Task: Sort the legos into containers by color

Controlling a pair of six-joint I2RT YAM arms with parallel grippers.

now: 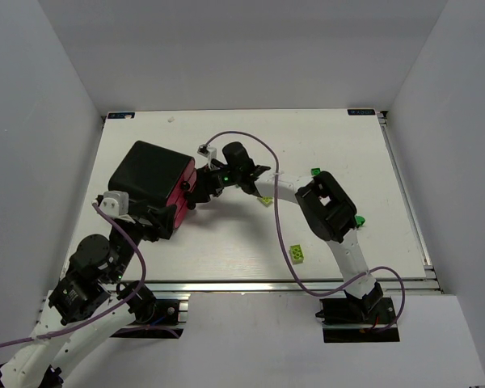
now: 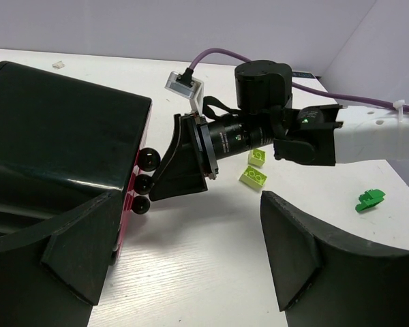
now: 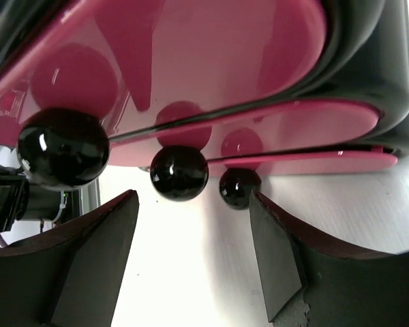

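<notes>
The black cabinet [image 1: 148,176] lies on the table with its magenta-pink drawers [image 1: 183,196] facing right. In the right wrist view the drawers [image 3: 211,61] are shut, with three black knobs [image 3: 179,172] in a row. My right gripper [image 3: 191,262] is open just short of the knobs and holds nothing; it also shows in the top view [image 1: 196,195]. My left gripper [image 2: 191,272] is open and empty at the cabinet's near corner [image 1: 163,225]. Two lime bricks [image 2: 253,178] lie behind the right wrist. A dark green brick [image 2: 369,199] lies to the right. No red brick shows.
Another lime brick [image 1: 297,255] lies near the table's front edge. Dark green bricks lie by the right arm [image 1: 360,220] and further back [image 1: 315,171]. The right arm's purple cable [image 1: 250,141] loops over the table. White walls enclose the table.
</notes>
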